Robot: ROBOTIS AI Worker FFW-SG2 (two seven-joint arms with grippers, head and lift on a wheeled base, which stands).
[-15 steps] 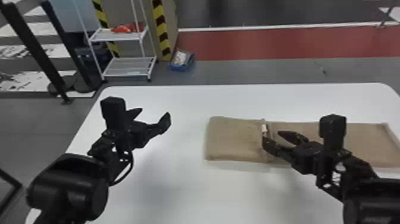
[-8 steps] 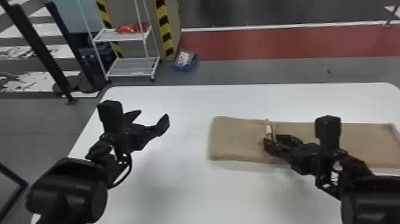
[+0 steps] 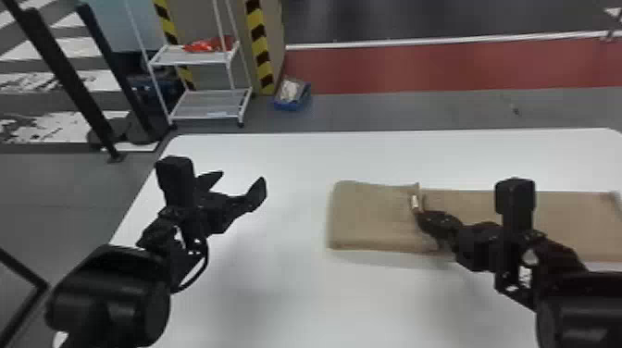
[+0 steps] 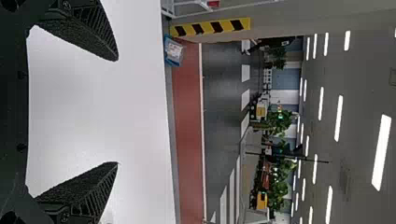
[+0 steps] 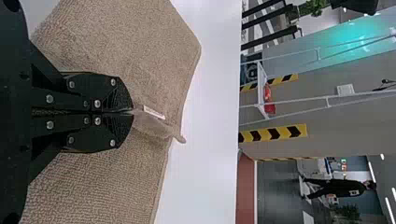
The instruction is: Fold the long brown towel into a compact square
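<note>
Two arms of mine show in the head view, each cut off by the picture's border: the left one reaches forward and inward over the worktop (image 3: 277, 296), its gripper (image 3: 239, 178) held up well apart from the towel, jaws spread. My right arm comes in from the right and slants leftward over the brown towel (image 3: 365, 217), its gripper (image 3: 420, 217) down at the inner edge of the folded-over part. Just beyond those tips stands a small white tag (image 3: 414, 201); any print on it is too small for me to make out. The towel lies lengthwise across the worktop, doubled at its left and a single long stretch to the right; my right arm hides some of the near side, and the far right end runs to the picture's border. In the left wrist view my left gripper (image 4: 117, 111) has its jaws wide apart, with bare white surface between them. In the right wrist view my right gripper (image 5: 133, 113) has its jaws pressed together on a pinch of towel, which pokes out past the tips beside the tag. Cloth spreads to both sides of them, partly covered by my jaws.
</note>
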